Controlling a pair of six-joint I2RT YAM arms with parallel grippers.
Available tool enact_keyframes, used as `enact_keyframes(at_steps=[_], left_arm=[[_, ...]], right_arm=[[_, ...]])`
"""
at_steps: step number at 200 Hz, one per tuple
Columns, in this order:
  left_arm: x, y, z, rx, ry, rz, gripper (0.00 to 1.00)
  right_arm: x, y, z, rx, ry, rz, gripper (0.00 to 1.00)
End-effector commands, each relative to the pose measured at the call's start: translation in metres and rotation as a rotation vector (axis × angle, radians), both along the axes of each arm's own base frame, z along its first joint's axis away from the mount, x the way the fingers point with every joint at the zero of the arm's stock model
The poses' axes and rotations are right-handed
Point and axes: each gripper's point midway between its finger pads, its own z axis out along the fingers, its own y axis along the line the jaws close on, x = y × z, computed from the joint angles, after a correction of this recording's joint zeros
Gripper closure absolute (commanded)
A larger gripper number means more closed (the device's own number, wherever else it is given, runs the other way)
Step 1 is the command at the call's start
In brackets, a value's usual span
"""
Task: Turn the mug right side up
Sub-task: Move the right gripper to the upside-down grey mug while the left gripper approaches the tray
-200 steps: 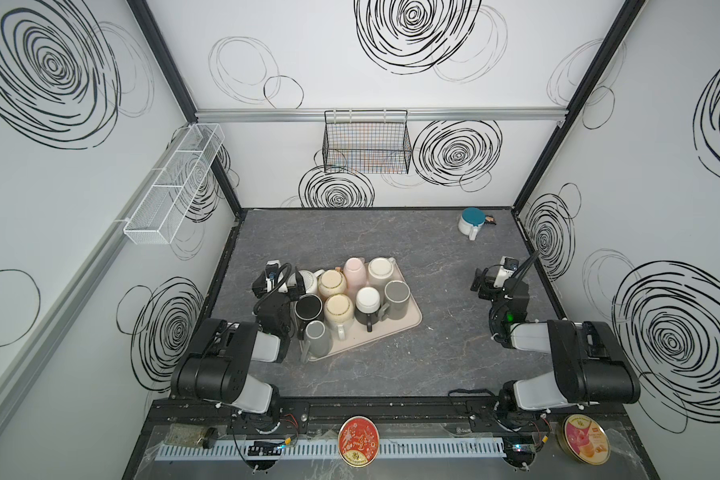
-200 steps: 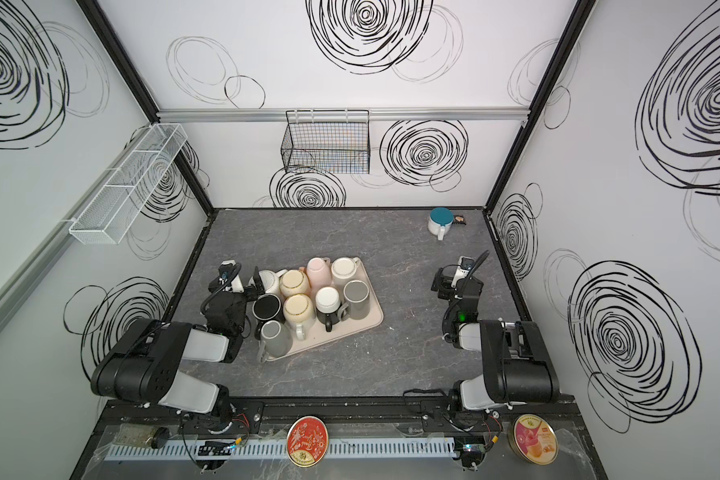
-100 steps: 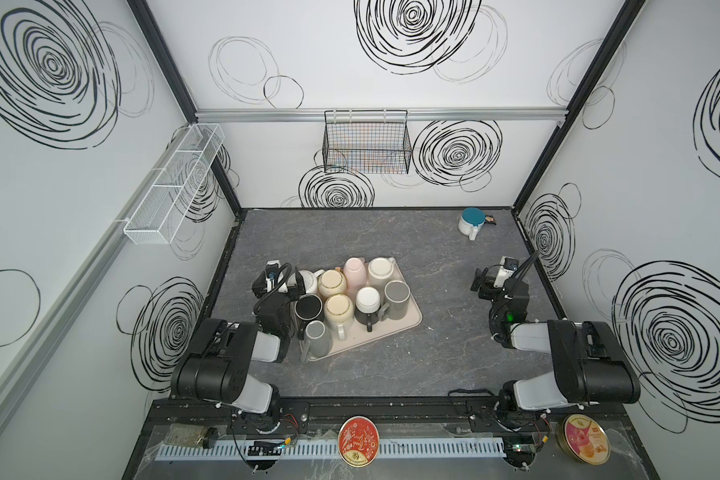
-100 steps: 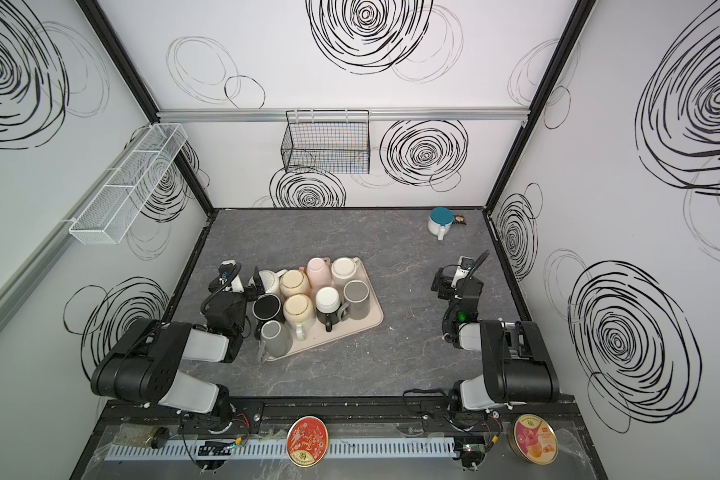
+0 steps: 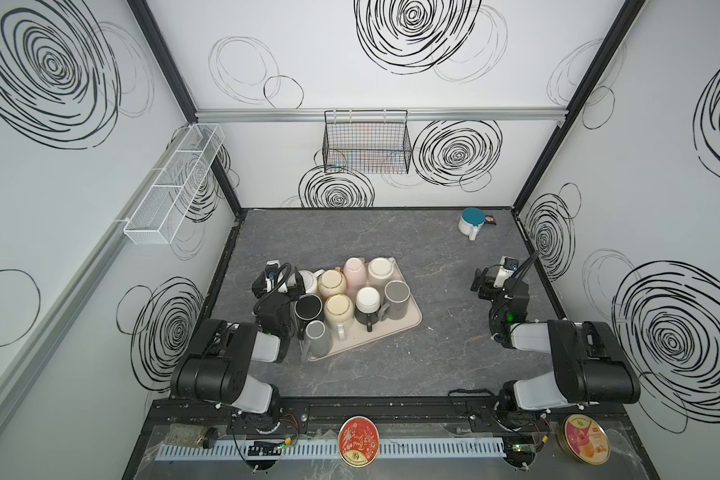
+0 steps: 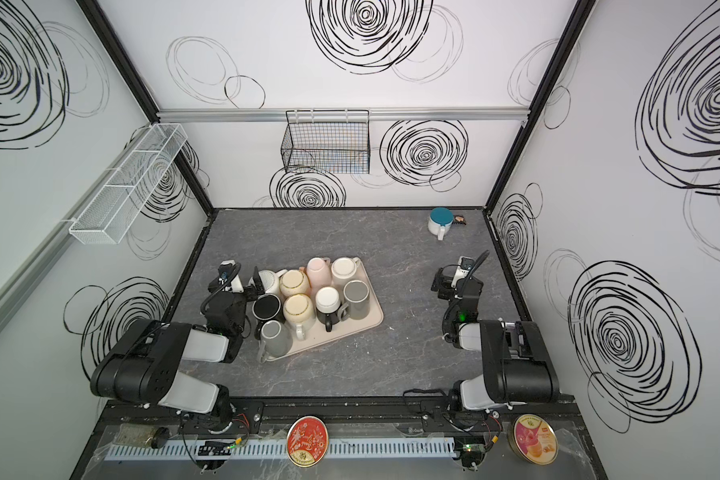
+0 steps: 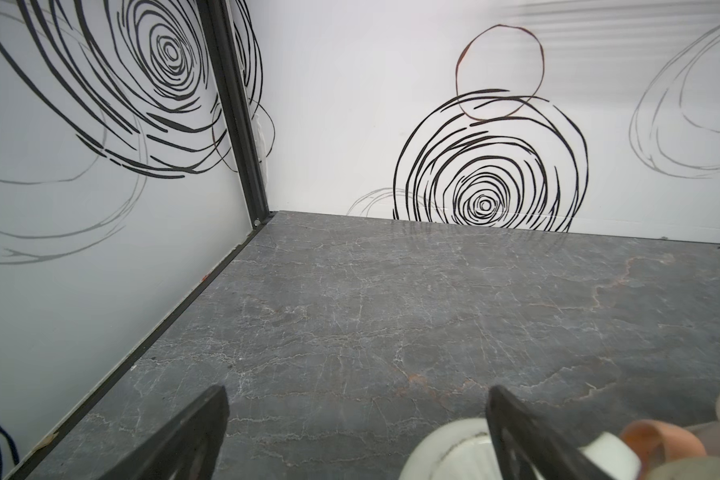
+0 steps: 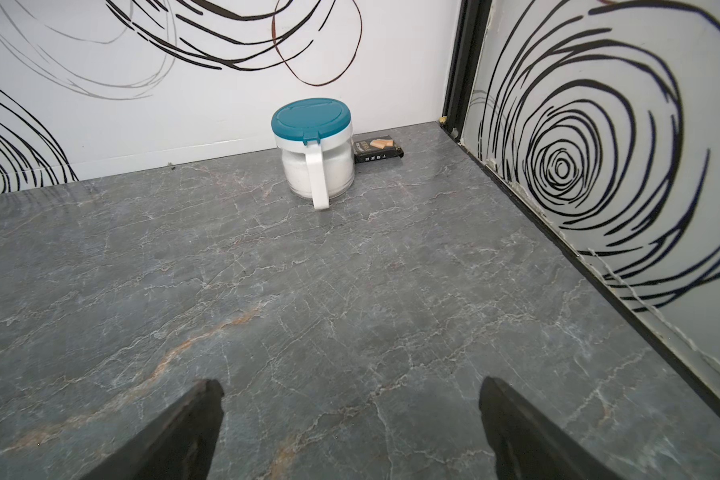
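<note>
A beige tray (image 5: 408, 328) (image 6: 368, 328) left of the table's middle holds several mugs in both top views: white, cream, pink, grey and black. Some show a flat base upward, like the pink mug (image 5: 354, 272); the black mug (image 5: 308, 307) shows an open mouth. My left gripper (image 5: 281, 284) (image 7: 357, 390) stands open at the tray's left edge, low over bare table. A white mug (image 7: 454, 449) (image 5: 306, 280) sits right by one of its fingers. My right gripper (image 5: 489, 282) (image 8: 350, 382) is open and empty over bare table at the right, far from the tray.
A teal-lidded jar (image 5: 472, 220) (image 8: 312, 153) with a white handle stands at the back right, a small black box (image 8: 378, 149) beside it. A wire basket (image 5: 366, 143) and a white mesh shelf (image 5: 175, 183) hang on the walls. Two round tins (image 5: 357, 441) lie on the front ledge.
</note>
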Motion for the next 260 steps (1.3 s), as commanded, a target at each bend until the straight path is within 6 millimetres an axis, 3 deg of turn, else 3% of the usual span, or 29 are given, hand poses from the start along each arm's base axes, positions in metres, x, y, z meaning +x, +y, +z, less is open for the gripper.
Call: enact_keyframes(at_steps=[1, 21, 55, 75, 96, 113, 134, 175, 222, 260], left_arm=[[-0.004, 0.007, 0.026, -0.016, -0.057, 0.029, 0.01], [-0.001, 0.010, 0.041, -0.018, -0.029, 0.069, 0.01], [-0.001, 0.033, 0.055, -0.304, 0.033, 0.201, 0.01], [-0.012, 0.050, 0.037, -0.532, 0.145, 0.309, 0.01], [-0.026, 0.055, 0.002, -0.741, 0.281, 0.302, 0.03], [-0.042, 0.060, -0.027, -0.923, 0.343, 0.295, 0.13], [-0.055, 0.053, -0.049, -1.025, 0.382, 0.267, 0.21], [-0.078, 0.045, -0.079, -1.012, 0.502, 0.287, 0.22], [-0.082, 0.017, -0.098, -1.068, 0.590, 0.192, 0.32], [-0.081, -0.007, -0.109, -1.064, 0.641, 0.131, 0.47]], right_arm=[[0.013, 0.007, 0.023, -0.003, 0.024, 0.044, 0.00], [0.019, 0.010, 0.031, 0.087, 0.124, 0.023, 0.04], [0.016, 0.053, 0.032, 0.208, 0.297, 0.118, 0.17], [0.001, 0.092, 0.024, 0.227, 0.404, 0.185, 0.22], [-0.027, 0.135, 0.002, 0.280, 0.542, 0.272, 0.29], [-0.051, 0.159, -0.021, 0.407, 0.641, 0.313, 0.39], [-0.076, 0.185, -0.042, 0.504, 0.748, 0.369, 0.45], [-0.107, 0.216, -0.068, 0.499, 0.891, 0.431, 0.37], [-0.108, 0.241, -0.090, 0.460, 0.975, 0.487, 0.41], [-0.092, 0.242, -0.107, 0.404, 1.004, 0.478, 0.61]])
